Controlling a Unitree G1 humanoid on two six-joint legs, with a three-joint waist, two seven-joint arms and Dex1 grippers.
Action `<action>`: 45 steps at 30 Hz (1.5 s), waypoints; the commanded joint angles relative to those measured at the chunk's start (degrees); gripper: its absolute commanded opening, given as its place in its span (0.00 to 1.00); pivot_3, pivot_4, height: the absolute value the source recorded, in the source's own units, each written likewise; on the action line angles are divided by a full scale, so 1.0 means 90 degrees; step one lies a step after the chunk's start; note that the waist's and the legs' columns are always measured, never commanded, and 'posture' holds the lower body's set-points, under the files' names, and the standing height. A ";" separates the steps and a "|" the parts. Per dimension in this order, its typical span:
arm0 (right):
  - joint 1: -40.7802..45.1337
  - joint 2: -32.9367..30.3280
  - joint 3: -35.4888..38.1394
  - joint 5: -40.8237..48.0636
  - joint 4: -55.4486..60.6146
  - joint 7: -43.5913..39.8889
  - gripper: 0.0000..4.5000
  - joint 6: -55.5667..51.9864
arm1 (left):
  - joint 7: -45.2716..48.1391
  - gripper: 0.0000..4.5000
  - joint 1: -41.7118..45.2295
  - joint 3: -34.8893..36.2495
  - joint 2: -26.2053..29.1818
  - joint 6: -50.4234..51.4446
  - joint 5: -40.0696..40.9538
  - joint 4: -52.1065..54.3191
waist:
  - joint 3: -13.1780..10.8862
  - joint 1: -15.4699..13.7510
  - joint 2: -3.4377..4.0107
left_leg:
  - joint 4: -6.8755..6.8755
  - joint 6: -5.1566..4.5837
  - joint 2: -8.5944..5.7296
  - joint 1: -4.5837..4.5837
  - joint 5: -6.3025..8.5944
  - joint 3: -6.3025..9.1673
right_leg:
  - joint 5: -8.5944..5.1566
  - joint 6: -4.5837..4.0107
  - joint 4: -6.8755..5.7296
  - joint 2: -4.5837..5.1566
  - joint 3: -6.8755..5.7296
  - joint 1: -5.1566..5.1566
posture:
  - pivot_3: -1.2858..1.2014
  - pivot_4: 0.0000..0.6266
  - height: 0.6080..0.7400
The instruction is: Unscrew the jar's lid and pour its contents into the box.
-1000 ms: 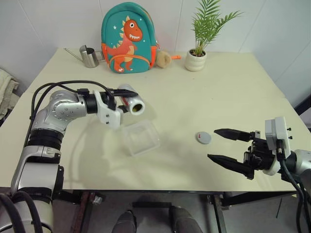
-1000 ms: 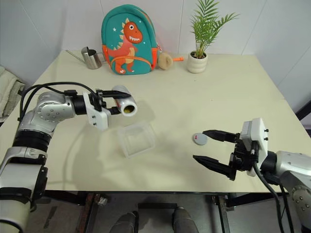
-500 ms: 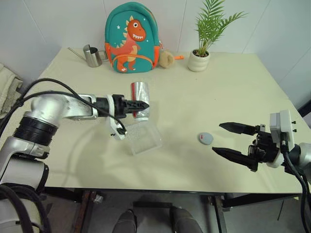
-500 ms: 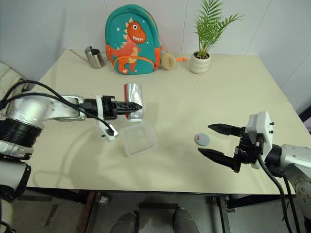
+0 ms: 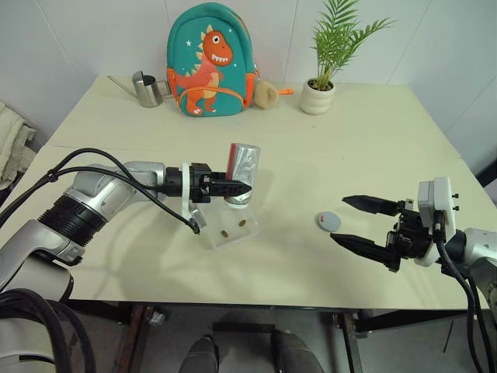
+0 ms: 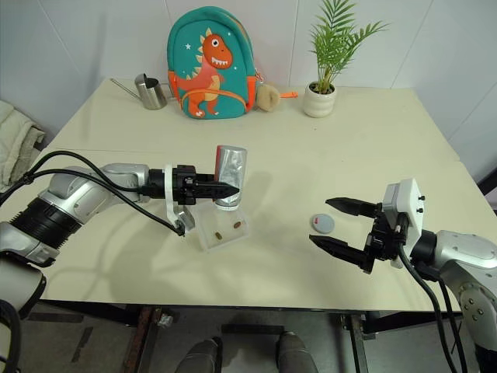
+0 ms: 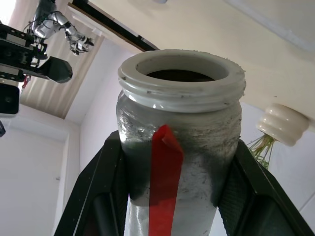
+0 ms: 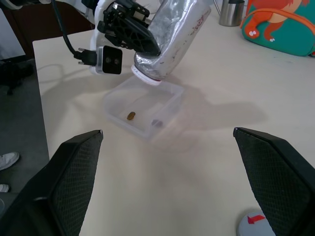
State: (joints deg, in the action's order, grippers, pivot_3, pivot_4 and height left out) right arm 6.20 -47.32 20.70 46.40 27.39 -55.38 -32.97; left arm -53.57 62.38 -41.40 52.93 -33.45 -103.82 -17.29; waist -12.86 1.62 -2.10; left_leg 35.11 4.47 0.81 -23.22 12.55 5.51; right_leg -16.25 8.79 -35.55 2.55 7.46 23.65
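My left gripper [image 5: 238, 189] is shut on the jar [image 5: 242, 171], a silvery cylinder with a red strip. The jar is tipped mouth-down over the box [image 5: 215, 240]. Its white-rimmed mouth [image 7: 181, 78] is open, and the black fingers [image 7: 98, 196] clamp both of its sides. The contents, two small brown pieces [image 5: 223, 232], lie on the floor of the clear box [image 8: 173, 93]. The grey lid [image 5: 328, 221] with a red mark lies flat on the table to the right of the box. My right gripper [image 5: 339, 219] is open just right of the lid and holds nothing.
At the back of the table stand a teal dinosaur backpack [image 5: 206, 62], a steel watering can [image 5: 146, 89], a tan plush toy [image 5: 266, 93] and a potted plant [image 5: 317, 93]. A cloth [image 5: 12, 144] lies off the table's left side.
The left wrist has rolled the jar from lying level to mouth-down over the box. Two brown pieces now lie in the box. The right gripper has kept still.
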 commanded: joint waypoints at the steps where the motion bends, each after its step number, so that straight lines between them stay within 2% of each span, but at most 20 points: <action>1: 0.0031 0.0005 0.0156 0.0020 0.0061 0.0016 0.99 0.0182 | 0.0309 0.43 0.0234 0.0240 -0.0009 -0.0422 0.0888 -0.0309 | 0.0000 0.0003 0.0000 | 0.0000 0.0000 0.0000 0.0001 0.0000 0.0000 | 0.0000 0.0000 -0.0001 0.0000 0.0000 0.0000 | 0.52 0.24 1.00; 5: 0.0159 -0.0055 0.0094 -0.0045 -0.0133 -0.0078 0.99 0.0261 | 0.2350 0.43 -0.0081 0.1270 -0.0419 -0.1355 0.4228 -0.1598 | 0.0001 0.0003 0.0000 | 0.0002 -0.0001 0.0001 0.0001 -0.0001 0.0000 | 0.0000 -0.0003 -0.0007 0.0000 -0.0001 -0.0001 | 0.52 0.24 1.00; 9: 0.0266 -0.0152 0.0018 -0.0045 -0.0311 -0.0255 0.99 0.0225 | 0.3822 0.43 -0.0407 0.2028 -0.0738 -0.1138 0.6101 -0.1814 | 0.0001 0.0003 0.0000 | 0.0002 -0.0003 0.0002 0.0005 -0.0002 -0.0003 | 0.0000 -0.0007 -0.0013 -0.0001 0.0000 0.0000 | 0.52 0.24 1.00; 12: 0.0459 -0.0268 -0.0183 -0.0125 -0.0482 -0.0515 0.99 0.0234 | 0.5323 0.43 -0.0920 0.3046 -0.1388 -0.0145 0.8360 -0.2026 | 0.0005 -0.0002 0.0007 | 0.0003 -0.0003 0.0000 0.0006 -0.0002 -0.0001 | 0.0001 -0.0006 -0.0027 0.0001 -0.0001 -0.0001 | 0.52 0.24 1.00; 14: 0.0654 -0.0282 -0.0295 -0.0172 -0.0633 -0.0588 0.99 0.0270 | 0.6138 0.43 -0.1158 0.3605 -0.1773 0.0475 0.9525 -0.1988 | 0.0004 0.0006 0.0006 | 0.0007 -0.0003 -0.0001 0.0010 -0.0002 0.0000 | 0.0001 -0.0007 -0.0036 0.0000 -0.0001 -0.0001 | 0.52 0.24 1.00; 16: 0.0876 -0.0260 -0.0404 -0.0225 -0.0783 -0.0603 0.99 0.0273 | 0.6707 0.43 -0.1320 0.4177 -0.2096 0.1186 1.0496 -0.1865 | 0.0004 0.0029 0.0006 | 0.0008 -0.0006 0.0001 0.0016 -0.0004 0.0000 | 0.0003 -0.0010 -0.0041 -0.0002 -0.0001 -0.0001 | 0.52 0.24 1.00; 20: 0.1217 -0.0219 -0.0628 -0.0348 -0.1022 -0.0721 0.99 0.0310 | 0.7874 0.43 -0.1572 0.5167 -0.2666 0.3463 1.2387 -0.1442 | 0.0004 0.0029 0.0007 | 0.0009 -0.0014 0.0002 0.0017 -0.0011 0.0004 | 0.0006 -0.0015 -0.0046 -0.0005 -0.0002 0.0000 | 0.52 0.24 1.00; 25: 0.1568 -0.0125 -0.0894 -0.0452 -0.1254 -0.0831 0.99 0.0341 | 0.8645 0.43 -0.1929 0.5558 -0.2791 0.4311 1.3079 -0.1079 | 0.0004 0.0018 0.0007 | 0.0010 -0.0013 0.0001 0.0017 -0.0012 0.0007 | 0.0008 -0.0013 -0.0044 -0.0003 -0.0003 -0.0001 | 0.52 0.24 1.00; 38: 0.1636 -0.0124 -0.0852 -0.0365 -0.1361 -0.1157 0.99 0.0355 | 0.9360 0.43 -0.2281 0.5706 -0.2779 0.5213 1.3390 -0.0761 | 0.0004 0.0035 0.0007 | 0.0010 -0.0012 0.0001 0.0017 -0.0012 0.0010 | 0.0009 -0.0015 -0.0041 -0.0003 -0.0004 -0.0001 | 0.52 0.24 1.00; 40: 0.1660 -0.0039 -0.0739 -0.0275 -0.1376 -0.1137 1.00 0.0387 | 0.9424 0.59 -0.2334 0.5749 -0.2733 0.5325 1.3421 -0.0693 | 0.0004 0.0030 0.0007 | 0.0010 -0.0012 0.0001 0.0017 -0.0012 0.0011 | 0.0010 -0.0016 -0.0041 -0.0003 -0.0004 -0.0001 | 0.52 0.24 1.00; 45: 0.1766 0.0184 -0.0517 0.0041 -0.1409 -0.1104 1.00 0.0383 | 0.9549 0.91 -0.2492 0.5738 -0.2639 0.5489 1.3392 -0.0449 | 0.0005 0.0018 0.0007 | 0.0010 -0.0011 0.0001 0.0017 -0.0013 0.0011 | 0.0011 -0.0017 -0.0039 -0.0003 -0.0004 -0.0002 | 0.52 0.24 1.00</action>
State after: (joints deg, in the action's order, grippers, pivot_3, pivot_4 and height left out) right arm 21.13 -45.75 13.73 44.85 13.89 -65.06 -30.38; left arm 31.82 40.24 9.18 28.25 15.74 15.86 -23.87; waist -12.82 1.78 -2.04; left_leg 35.20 4.37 0.82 -23.07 12.44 5.60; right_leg -16.16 8.64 -35.90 2.53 7.42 23.63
